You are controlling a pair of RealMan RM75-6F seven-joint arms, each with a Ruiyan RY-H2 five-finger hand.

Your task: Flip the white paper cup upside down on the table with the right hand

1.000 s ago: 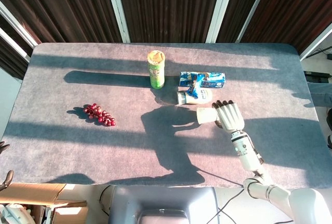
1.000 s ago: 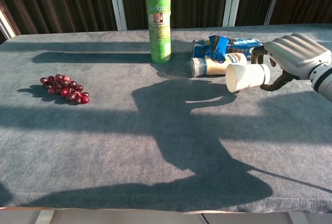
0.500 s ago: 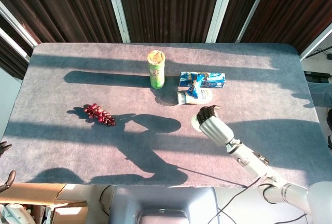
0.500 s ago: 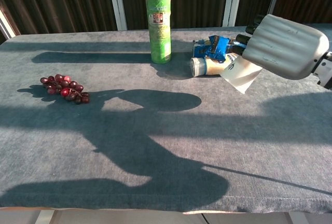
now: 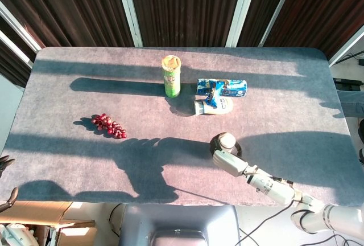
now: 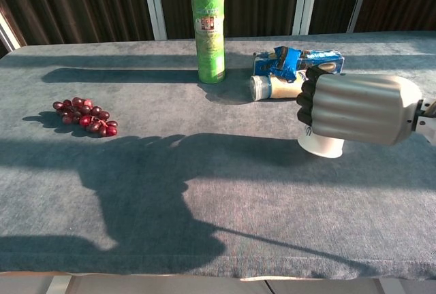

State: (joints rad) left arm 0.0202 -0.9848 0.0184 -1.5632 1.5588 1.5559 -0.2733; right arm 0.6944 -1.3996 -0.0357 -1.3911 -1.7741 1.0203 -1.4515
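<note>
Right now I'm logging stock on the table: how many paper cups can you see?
1. The white paper cup sits mouth-down on the table right of centre, gripped by the right hand, which covers most of it. No other cup shows.

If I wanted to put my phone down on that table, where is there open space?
Plenty: the wide stretch between the grapes and the cup, all the near edge, and the far-left corner behind the grapes. It is crowded around the can, blue packet and bottle, and where the right hand holds the cup.
</note>
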